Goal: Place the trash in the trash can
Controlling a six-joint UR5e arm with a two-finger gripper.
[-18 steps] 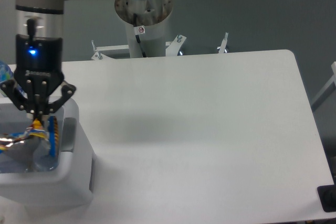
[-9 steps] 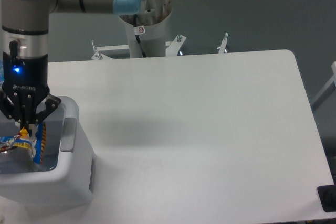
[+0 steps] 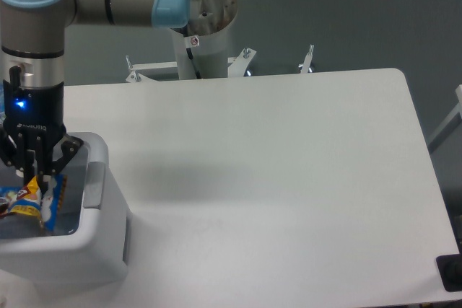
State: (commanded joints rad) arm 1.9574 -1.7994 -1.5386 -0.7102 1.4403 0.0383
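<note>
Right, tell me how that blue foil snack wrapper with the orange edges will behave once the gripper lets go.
The blue foil snack wrapper with orange edges looks crumpled and thin, so it is probably floppy and very light. It hangs at the two-finger gripper over the large white rectangular plastic bin, so it should flutter down rather than drop straight. Foil may cling briefly to a fingertip.

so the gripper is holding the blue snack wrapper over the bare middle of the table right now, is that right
Not quite. The gripper does hold the blue snack wrapper, but not over the middle of the table. The camera view shows it at the far left edge, over the open white trash can, with the wrapper hanging down inside the rim.
</note>
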